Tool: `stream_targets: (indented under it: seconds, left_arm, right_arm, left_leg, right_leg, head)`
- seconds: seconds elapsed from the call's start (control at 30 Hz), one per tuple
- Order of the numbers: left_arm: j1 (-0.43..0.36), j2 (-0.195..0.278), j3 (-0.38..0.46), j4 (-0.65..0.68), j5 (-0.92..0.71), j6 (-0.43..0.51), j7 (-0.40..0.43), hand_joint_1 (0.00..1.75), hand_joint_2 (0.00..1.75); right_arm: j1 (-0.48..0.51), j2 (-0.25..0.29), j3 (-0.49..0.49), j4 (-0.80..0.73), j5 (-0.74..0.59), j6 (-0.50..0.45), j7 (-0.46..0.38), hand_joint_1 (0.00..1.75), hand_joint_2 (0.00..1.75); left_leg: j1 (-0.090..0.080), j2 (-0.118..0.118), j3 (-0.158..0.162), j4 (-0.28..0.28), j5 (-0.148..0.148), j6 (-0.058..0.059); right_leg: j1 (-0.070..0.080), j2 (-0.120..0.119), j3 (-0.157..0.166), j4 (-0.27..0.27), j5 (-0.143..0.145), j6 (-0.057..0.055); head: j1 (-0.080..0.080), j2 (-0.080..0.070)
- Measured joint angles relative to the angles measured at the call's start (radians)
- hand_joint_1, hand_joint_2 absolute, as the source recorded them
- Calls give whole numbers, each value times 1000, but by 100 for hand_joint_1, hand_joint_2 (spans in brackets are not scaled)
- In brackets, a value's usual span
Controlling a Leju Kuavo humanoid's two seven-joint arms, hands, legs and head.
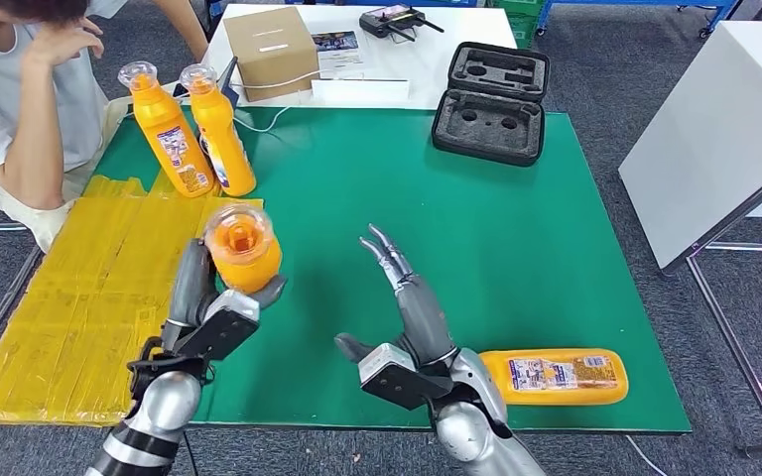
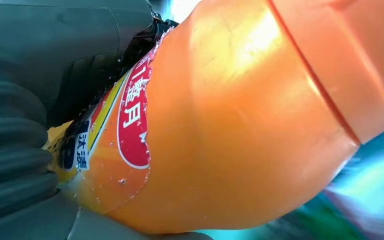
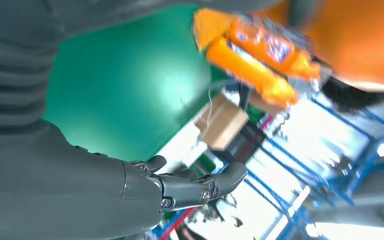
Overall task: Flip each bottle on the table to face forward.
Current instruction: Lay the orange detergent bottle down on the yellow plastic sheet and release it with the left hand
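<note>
Head view: the left hand (image 1: 210, 315) is raised over the green mat (image 1: 377, 198), fingers wrapped round an orange bottle (image 1: 243, 248) held cap-up towards the camera. The right hand (image 1: 407, 317) stands empty, fingers straight and apart, pointing far. A second bottle (image 1: 554, 376) lies flat at the near right edge; two more (image 1: 193, 129) stand far left (beside a seated person (image 1: 20, 89)).

Left wrist view: the gripped bottle's red label (image 2: 135, 120).

Right wrist view: extended dark fingers (image 3: 195, 187), nothing held.

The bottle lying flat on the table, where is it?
In the head view, the lying bottle rests on its side at the green mat's near right edge, just beside the right hand's wrist.
</note>
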Motion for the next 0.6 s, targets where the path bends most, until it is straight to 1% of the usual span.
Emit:
stream_targets:
  seconds: [0.07,0.13,0.27,0.5,0.57,0.6]
  left_arm:
    - [-64,33,6,64,-209,-12,70,175,175]
    - [-112,58,8,129,-308,-22,94,175,175]
    - [-160,80,9,206,-323,-21,95,175,175]
    - [-175,93,9,249,-328,-16,97,175,175]
    - [-181,96,7,259,-363,-28,117,175,175]
    - [-188,99,4,268,-406,-39,139,175,175]
  right_arm:
    - [4,-7,-16,-40,5,2,-8,0,0]
    - [4,-13,-30,-74,4,8,-12,0,0]
    - [4,-21,-46,-110,3,14,-12,0,0]
    - [5,-27,-50,-128,3,14,-12,0,0]
    - [5,-28,-52,-131,4,14,-16,0,0]
    - [5,-29,-53,-134,5,13,-20,0,0]
  left_leg:
    - [0,0,0,0,1,0]
    - [0,1,0,0,1,-1]
    - [0,2,0,0,1,-1]
    - [0,1,-1,0,0,-1]
    - [0,1,-1,0,0,-1]
    - [0,1,-1,0,1,-1]
  right_leg:
    - [0,0,0,0,0,0]
    - [0,1,0,1,1,0]
    - [0,1,0,1,1,0]
    - [0,1,-1,0,1,0]
    - [0,1,-1,0,1,0]
    - [0,1,-1,0,1,0]
  head:
    - [0,0]
    - [0,0]
    - [0,0]
    - [0,0]
    - [0,0]
    - [0,0]
